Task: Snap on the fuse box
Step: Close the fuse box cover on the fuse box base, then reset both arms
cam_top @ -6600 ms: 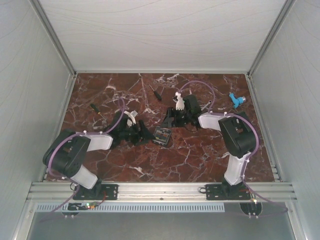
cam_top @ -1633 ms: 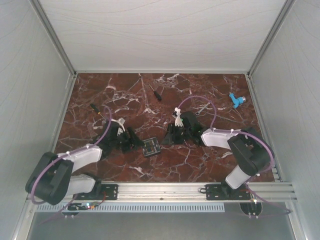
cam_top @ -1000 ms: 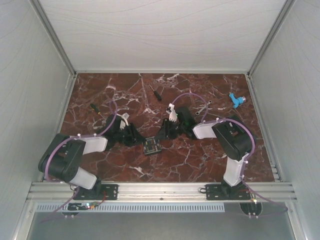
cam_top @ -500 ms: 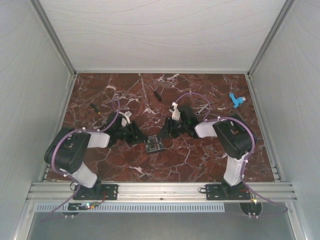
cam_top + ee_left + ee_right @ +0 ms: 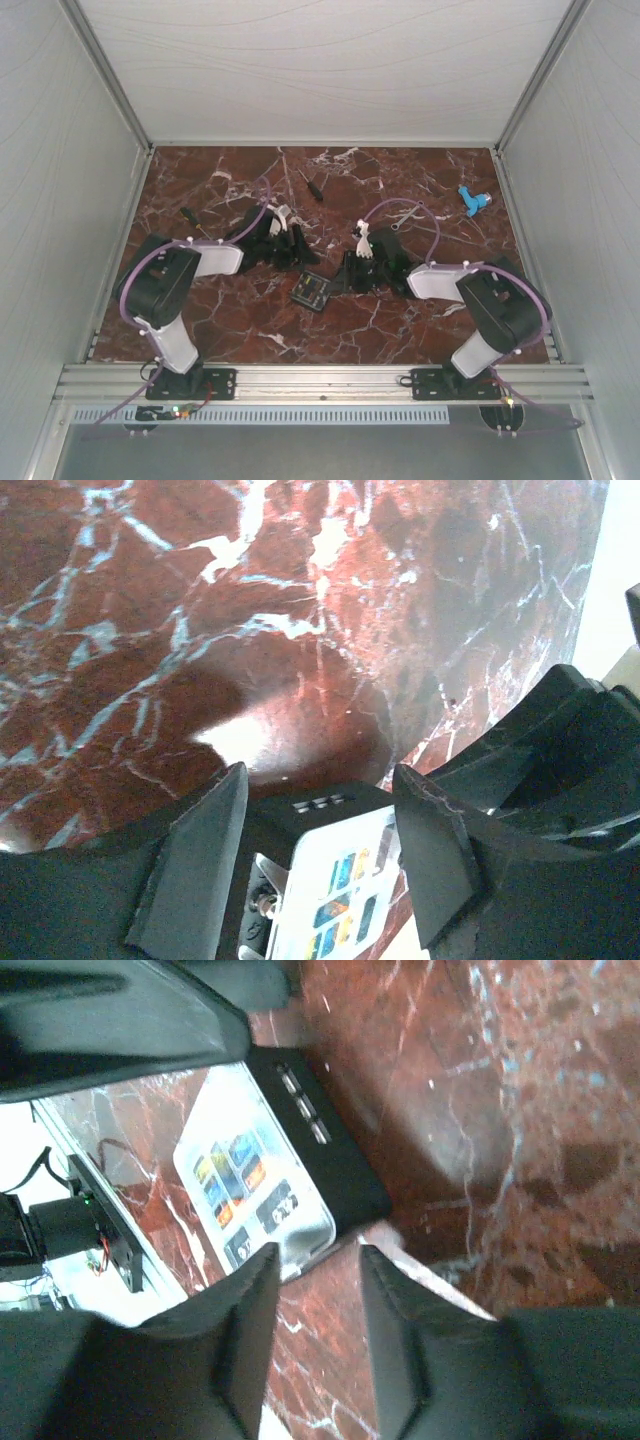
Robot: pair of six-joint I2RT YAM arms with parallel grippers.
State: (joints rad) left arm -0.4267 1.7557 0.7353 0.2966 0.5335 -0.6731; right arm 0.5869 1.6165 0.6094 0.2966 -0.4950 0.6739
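Top external: red marble table [image 5: 420,320], both arms bent inward over its middle. Left gripper [image 5: 297,255] and right gripper [image 5: 346,275] face each other near the centre, close together but apart.

Fuse box [image 5: 311,291] lies on the marble, tilted diagonally. It sits just on the near side of the left gripper's tips and just to the left of the right gripper's tips. No contact with either is visible from above.

Left wrist: left gripper [image 5: 318,775] has its fingers [image 5: 200,870] parted at a moderate gap, with bare marble between the tips. Fuse box [image 5: 330,880] shows low in that gap, back toward the palm, with a pale glossy face, coloured specks and a black edge. Whether it touches the fingers cannot be told here.

Right wrist: right gripper [image 5: 318,1252] has its fingers [image 5: 400,1340] parted only narrowly and holds nothing. Fuse box [image 5: 290,1175] lies just beyond the tips, skewed to them, with slots along its black side.

Far beyond the left gripper lies a black screwdriver [image 5: 313,186]. A small blue part [image 5: 472,200] lies well away, off the right gripper's far right side
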